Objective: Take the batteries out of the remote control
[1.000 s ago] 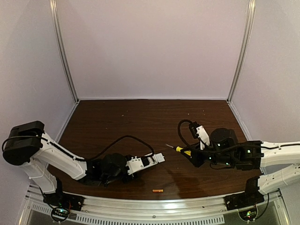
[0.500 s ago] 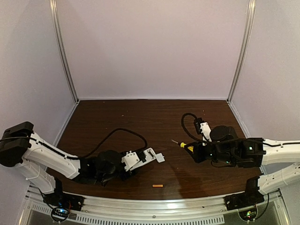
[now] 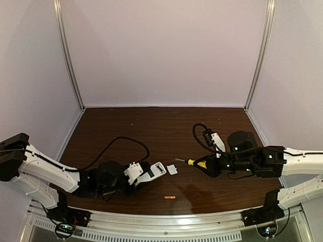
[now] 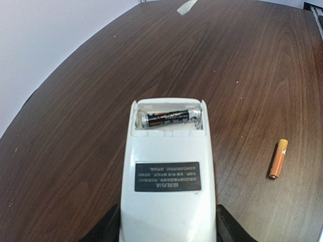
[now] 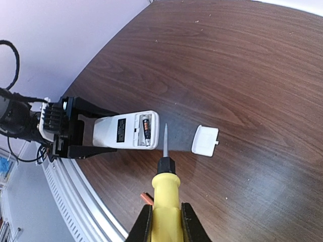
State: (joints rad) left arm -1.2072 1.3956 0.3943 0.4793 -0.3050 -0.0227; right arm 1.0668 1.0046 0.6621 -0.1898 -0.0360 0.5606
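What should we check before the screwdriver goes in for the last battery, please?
1. The left gripper clamps the remote control: ok.
2. The cover is off, on the table: ok.
3. The dark battery lies exposed: ok.
4. The orange battery is out, clear of the remote control: ok.
5. The right gripper grips the screwdriver: ok.
6. Its tip lines up with the dark battery: cannot tell.

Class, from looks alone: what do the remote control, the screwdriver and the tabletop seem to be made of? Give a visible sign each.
Remote control: likely plastic; smooth, matte white shell.
Screwdriver: handle probably plastic, glossy yellow; thin grey shaft looks metal.
Tabletop: dark wood or wood-look laminate; visible grain, slight sheen.
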